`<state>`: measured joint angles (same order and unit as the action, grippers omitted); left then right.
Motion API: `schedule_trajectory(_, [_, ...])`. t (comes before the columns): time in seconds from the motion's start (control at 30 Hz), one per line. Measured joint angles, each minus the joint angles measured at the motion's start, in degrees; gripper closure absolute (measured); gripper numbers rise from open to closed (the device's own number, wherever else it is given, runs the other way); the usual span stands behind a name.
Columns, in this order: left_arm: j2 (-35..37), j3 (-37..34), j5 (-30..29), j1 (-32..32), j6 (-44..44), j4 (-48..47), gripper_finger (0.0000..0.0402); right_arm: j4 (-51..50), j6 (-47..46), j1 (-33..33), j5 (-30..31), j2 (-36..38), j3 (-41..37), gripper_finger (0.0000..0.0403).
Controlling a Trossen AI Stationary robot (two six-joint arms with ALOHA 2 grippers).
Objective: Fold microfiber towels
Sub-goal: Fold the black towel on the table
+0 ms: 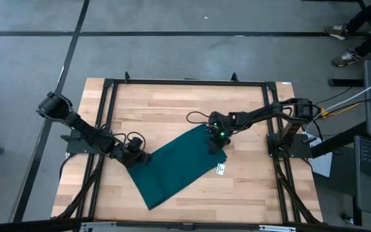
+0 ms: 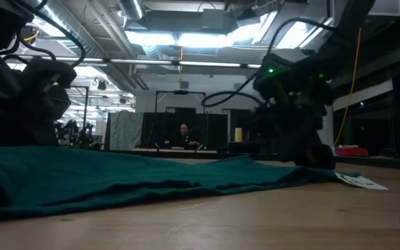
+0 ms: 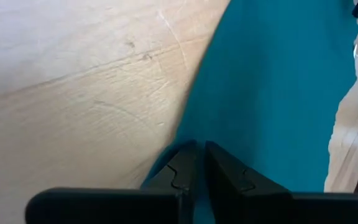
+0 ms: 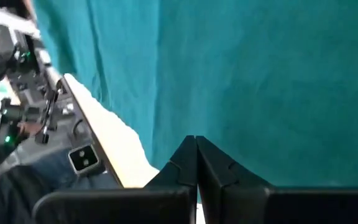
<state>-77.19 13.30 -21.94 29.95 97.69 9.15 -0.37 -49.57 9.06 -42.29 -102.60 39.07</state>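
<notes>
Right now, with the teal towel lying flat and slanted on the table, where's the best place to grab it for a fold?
Probably at the corners. The microfiber towel lies flat as an elongated slanted rectangle, so pinch thin edges from outside, low over the table. The left end effector and right end effector sit at opposite corners.

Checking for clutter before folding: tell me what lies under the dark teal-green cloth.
The dark teal-green microfiber towel lies flat on the light wooden table; bare wood shows around it. Anything beneath it is covered.

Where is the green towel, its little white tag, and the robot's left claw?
towel [image 1: 172,169], high view, middle of the cloth.
white tag [image 1: 221,169], high view, its centre.
left claw [image 3: 200,163], left wrist view, between its closed fingertips.
</notes>
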Motion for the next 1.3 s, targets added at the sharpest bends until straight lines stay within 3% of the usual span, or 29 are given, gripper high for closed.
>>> schedule_trajectory(0.13, [0.00,0.00,0.90,0.24,-0.56,-0.02,0.0376,1.30,5.69,1.12,0.37,2.42,-2.74,0.0403])
schedule_trajectory(0.3, [0.00,0.00,1.19,0.87,-0.72,-0.15,0.0385,-6.12,12.70,7.19,4.77,7.16,-6.43,0.0403])
schedule_trajectory(0.43, [0.00,0.00,1.44,1.03,-0.79,-0.22,0.0393,-6.56,10.16,10.93,10.62,12.70,-11.63,0.0403])
schedule_trajectory(0.47, [0.00,0.00,1.50,1.03,-0.73,-0.22,0.0395,-11.20,8.08,11.75,11.01,14.45,-12.03,0.0403])
schedule_trajectory(0.53, [0.02,-0.02,1.49,1.03,-0.65,-0.17,0.0399,-30.91,5.57,13.22,10.69,19.48,-12.16,0.0403])
schedule_trajectory(0.57, [0.02,-0.02,1.51,1.03,-0.57,-0.17,0.0399,-33.13,3.85,13.51,11.08,22.15,-12.33,0.0403])
schedule_trajectory(0.63, [0.04,-0.04,1.51,0.99,-0.54,-0.11,0.0399,-32.35,-0.02,13.70,16.89,28.64,-10.09,0.0403])
schedule_trajectory(0.7, [0.04,-0.07,1.51,0.98,-0.53,-0.11,0.0397,-29.79,-3.06,14.10,18.82,35.52,-5.94,0.0403])
schedule_trajectory(0.83, [0.04,-0.07,1.75,0.48,-0.64,-0.02,0.0398,-30.59,-5.08,13.22,23.61,42.27,1.18,0.0403])
schedule_trajectory(0.97, [0.07,-0.11,3.19,-0.66,-1.67,0.42,0.0398,-30.93,-5.12,13.08,22.46,42.34,6.47,0.0403])
schedule_trajectory(1.03, [0.11,-0.13,4.21,-1.46,-1.91,0.45,0.0395,-29.85,-5.50,11.75,19.06,40.52,8.05,0.0403])
schedule_trajectory(1.13, [0.36,-0.26,4.73,-1.83,-2.62,0.89,0.0395,-28.86,-5.68,8.05,18.72,36.48,8.40,0.0403])
schedule_trajectory(1.3, [4.39,-1.37,6.93,-3.41,-8.42,2.43,0.0396,-17.47,-7.76,1.29,16.63,27.83,8.52,0.0403])
